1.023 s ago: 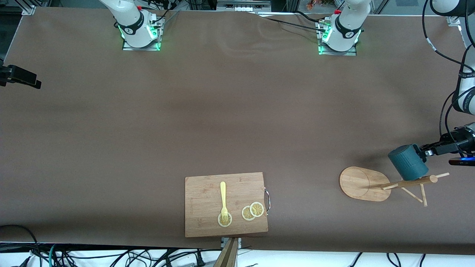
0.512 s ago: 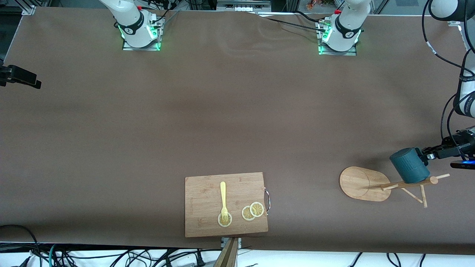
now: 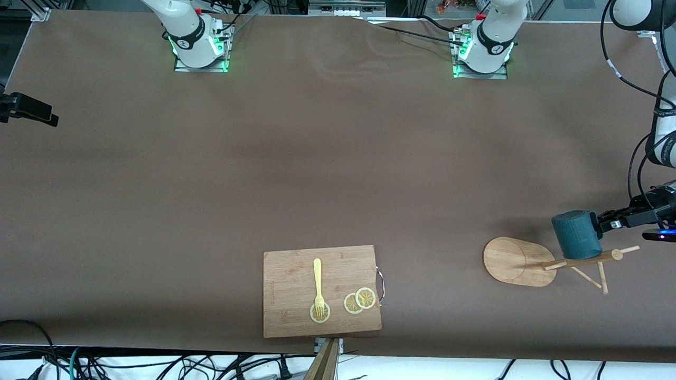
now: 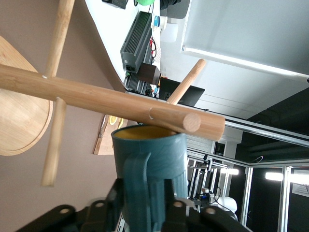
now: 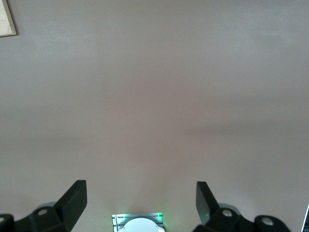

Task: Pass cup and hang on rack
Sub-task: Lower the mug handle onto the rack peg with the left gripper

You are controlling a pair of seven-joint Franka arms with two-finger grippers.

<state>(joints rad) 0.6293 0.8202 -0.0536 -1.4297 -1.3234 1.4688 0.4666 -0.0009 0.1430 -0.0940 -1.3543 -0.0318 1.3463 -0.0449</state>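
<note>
Item: cup (image 3: 576, 235), dark teal-blue mug, hanging on the rack as the left gripper lets go of its side handle, at the left arm's end of the table. In the left wrist view the cup (image 4: 150, 166) shows its yellowish inside, its mouth turned toward the tip of the rack's central post (image 4: 111, 102); whether rim and post touch cannot be told. The left gripper's (image 4: 147, 205) black fingers are opening around the handle, one on each side of it. Item: rack, light wooden mug tree; oval bamboo base flat on the brown table (image 3: 338, 158), thin dowel pegs branching off the post. One peg (image 4: 186, 82) rises just by the cup's rim; others (image 4: 54, 141) stand clear of it. Item: right gripper (image 5: 141, 203), seen at the far left edge of the front view; in its own wrist view the two fingers are spread wide apart with nothing between them, over bare table above its arm's base; this arm waits. Item: cutting board (image 3: 321, 290), rectangular, wooden, with a metal handle at one end, lying at the table edge nearest the front camera, well apart from the rack. On it: a pale yellow fork (image 3: 318, 285), its tines on one lemon slice (image 3: 319, 312), and two further overlapping lemon slices (image 3: 360, 301) beside it.
</note>
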